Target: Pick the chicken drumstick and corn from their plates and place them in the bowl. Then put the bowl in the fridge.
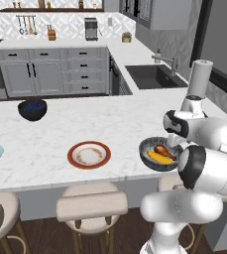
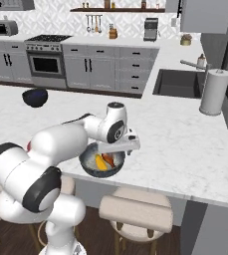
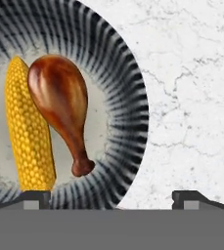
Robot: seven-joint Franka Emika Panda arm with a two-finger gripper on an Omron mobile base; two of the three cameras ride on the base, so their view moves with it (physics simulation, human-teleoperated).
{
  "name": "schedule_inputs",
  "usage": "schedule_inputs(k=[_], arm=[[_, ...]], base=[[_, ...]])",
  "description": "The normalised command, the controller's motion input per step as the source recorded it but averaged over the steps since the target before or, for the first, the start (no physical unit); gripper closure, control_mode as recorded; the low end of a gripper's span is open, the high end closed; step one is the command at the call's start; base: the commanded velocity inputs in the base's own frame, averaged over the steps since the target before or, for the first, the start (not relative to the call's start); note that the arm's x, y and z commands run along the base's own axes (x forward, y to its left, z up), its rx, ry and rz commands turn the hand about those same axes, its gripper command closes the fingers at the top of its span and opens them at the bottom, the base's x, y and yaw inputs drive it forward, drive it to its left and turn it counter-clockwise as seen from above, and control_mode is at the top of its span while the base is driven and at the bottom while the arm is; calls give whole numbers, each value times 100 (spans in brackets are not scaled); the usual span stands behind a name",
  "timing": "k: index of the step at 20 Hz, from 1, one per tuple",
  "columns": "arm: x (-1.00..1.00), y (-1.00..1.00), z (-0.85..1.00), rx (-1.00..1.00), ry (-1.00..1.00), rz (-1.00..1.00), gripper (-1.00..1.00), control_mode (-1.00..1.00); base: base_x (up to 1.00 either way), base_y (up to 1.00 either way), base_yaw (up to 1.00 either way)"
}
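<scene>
Left base view: the round grey-blue mottled bowl (image 1: 157,154) sits near the white marble counter (image 1: 105,129) front edge, holding the yellow corn cob (image 1: 159,158) and the reddish-brown chicken drumstick (image 1: 164,150); the cream red-rimmed plate (image 1: 89,155) is bare.
Right base view: the gripper (image 2: 116,148) hovers over the bowl (image 2: 101,167); open counter lies to its right.
Hand view: jaws spread wide, holding nothing, one tip over the corn (image 3: 28,141), the other beyond the rim; the drumstick (image 3: 62,105) leans against the corn, so the filling looks done.

Bare counter (image 3: 191,97) right of bowl (image 3: 128,97); corn (image 3: 28,132), drumstick (image 3: 59,102) crowd inside.
</scene>
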Motion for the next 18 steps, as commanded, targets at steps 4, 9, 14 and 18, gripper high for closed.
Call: schedule_inputs(k=[4, 9, 14, 18], arm=[[0, -29, -2, 16, 0, -22, -100, -100], [17, -5, -22, 7, 9, -3, -100, -100], [5, 0, -28, 3, 10, 0, -100, -100], [1, 0, -33, 5, 5, 0, -100, -100]], base=[[0, 0, 0], [0, 0, 0], [0, 0, 0], [0, 0, 0]])
